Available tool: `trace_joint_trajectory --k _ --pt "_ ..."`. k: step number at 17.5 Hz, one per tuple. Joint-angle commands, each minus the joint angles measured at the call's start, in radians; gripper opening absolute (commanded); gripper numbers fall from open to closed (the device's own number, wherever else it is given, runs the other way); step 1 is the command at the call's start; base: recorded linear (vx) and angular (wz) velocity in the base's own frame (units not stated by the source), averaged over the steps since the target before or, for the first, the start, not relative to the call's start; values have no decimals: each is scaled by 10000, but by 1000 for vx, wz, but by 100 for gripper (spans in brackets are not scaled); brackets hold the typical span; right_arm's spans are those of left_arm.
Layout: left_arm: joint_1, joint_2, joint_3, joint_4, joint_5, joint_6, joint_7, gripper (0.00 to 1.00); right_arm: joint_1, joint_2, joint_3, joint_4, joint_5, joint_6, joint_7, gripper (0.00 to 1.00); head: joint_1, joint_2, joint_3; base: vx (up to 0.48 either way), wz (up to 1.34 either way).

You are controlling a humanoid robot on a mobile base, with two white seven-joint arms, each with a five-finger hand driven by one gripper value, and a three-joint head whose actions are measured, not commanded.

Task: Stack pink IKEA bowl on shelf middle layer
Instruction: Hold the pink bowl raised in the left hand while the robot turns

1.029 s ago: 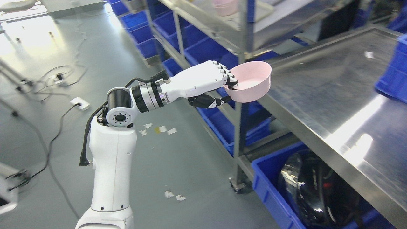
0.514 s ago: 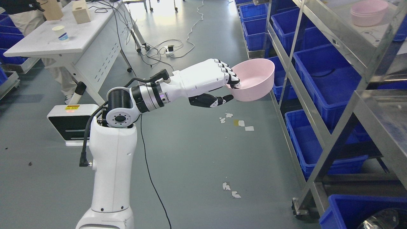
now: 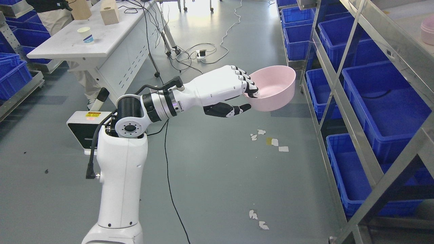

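My left hand (image 3: 249, 98) is shut on the near rim of a pink bowl (image 3: 274, 87), fingers over the rim and thumb beneath. It holds the bowl upright in the air above the grey floor, left of the metal shelf (image 3: 369, 64). A pink stack of bowls (image 3: 428, 29) shows at the right edge on a shelf layer. The right arm is out of view.
Blue bins (image 3: 379, 98) fill the shelf's lower levels. A white table (image 3: 91, 44) with a paper cup (image 3: 85, 35) and wooden blocks stands at the back left, a person behind it. Cables and paper scraps lie on the floor.
The camera has turned left, so the shelf and steel table have slid right and partly out of frame. The hand keeps its hold on the bowl in the same pose.
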Motion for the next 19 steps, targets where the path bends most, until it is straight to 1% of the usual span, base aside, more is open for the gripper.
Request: trace_joint_trajectory --k 1,7,19 --pt "160 176 -219 -54 28 -4 13 2 30 -175 0 -175 0 -6 2 100 0 0 0 259 -5" --pt "145 176 -219 -54 28 -4 105 2 31 -175 0 -175 0 -6 2 100 0 0 0 343 -49" --pt "145 176 -142 -115 44 -4 120 2 30 -175 0 -175 0 -6 2 100 0 1 0 476 -41"
